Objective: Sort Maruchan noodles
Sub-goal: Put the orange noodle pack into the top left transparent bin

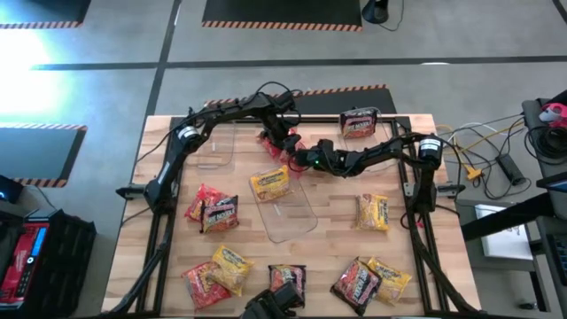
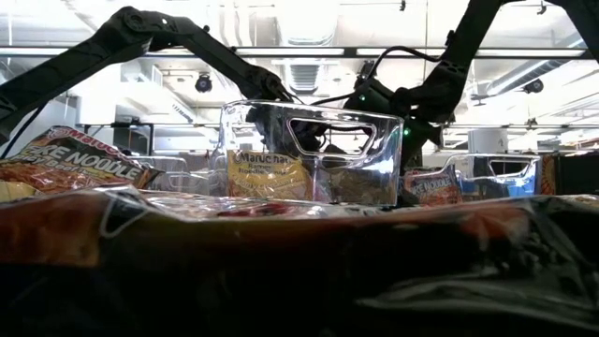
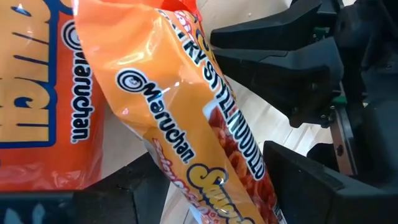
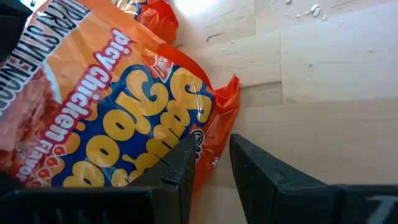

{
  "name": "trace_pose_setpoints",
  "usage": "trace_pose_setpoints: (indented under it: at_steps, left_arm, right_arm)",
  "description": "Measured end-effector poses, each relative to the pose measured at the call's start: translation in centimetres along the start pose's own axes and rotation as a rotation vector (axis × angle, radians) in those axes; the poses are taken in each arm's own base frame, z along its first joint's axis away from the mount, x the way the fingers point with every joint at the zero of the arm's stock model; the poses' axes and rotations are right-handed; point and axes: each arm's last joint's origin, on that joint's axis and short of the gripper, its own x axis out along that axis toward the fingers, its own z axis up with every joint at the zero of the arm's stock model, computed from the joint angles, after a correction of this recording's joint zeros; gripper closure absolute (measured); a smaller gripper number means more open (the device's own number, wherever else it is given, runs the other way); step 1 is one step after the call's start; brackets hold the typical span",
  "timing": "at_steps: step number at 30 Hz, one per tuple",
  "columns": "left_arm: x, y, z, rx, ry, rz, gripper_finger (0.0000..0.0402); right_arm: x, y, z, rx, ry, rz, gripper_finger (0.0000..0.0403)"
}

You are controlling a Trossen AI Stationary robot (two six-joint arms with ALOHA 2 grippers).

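An orange Maruchan noodle packet stands tilted up off the table at its far middle, between my two grippers. My right gripper comes in from the table's right and is shut on the packet's edge. My left gripper reaches in from the far left and stands open, with one finger on either side of the packet. A second orange packet lies flat on the wood just beside it. My right gripper pinches the orange packet's crimped edge between its two fingers, near a corner. The fingers slant down from the table's right. The packet tilts up away from them, its lower part near the wood. My left gripper: I cannot tell whether its fingers touch the packet.
A clear bin holding a yellow packet stands just nearer than the grippers. Another clear bin sits at the far left. A dark packet lies at the far right. Several loose packets lie at the left, right and near edge.
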Motion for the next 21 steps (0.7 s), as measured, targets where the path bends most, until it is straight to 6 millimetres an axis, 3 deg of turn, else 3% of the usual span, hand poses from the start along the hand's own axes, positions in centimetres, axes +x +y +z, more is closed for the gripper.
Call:
trace_pose_setpoints:
  at_steps: [12,21]
  left_arm:
    - [-0.09,0.14,-0.23,0.024,0.021,0.009,0.0176]
    - [-0.21,0.21,-0.21,0.032,0.020,0.010,0.0282]
  right_arm:
    - [-0.51,0.32,0.08,-0.018,0.055,0.028,0.0310]
    - [-0.74,0.42,0.12,-0.031,0.067,0.032,0.0310]
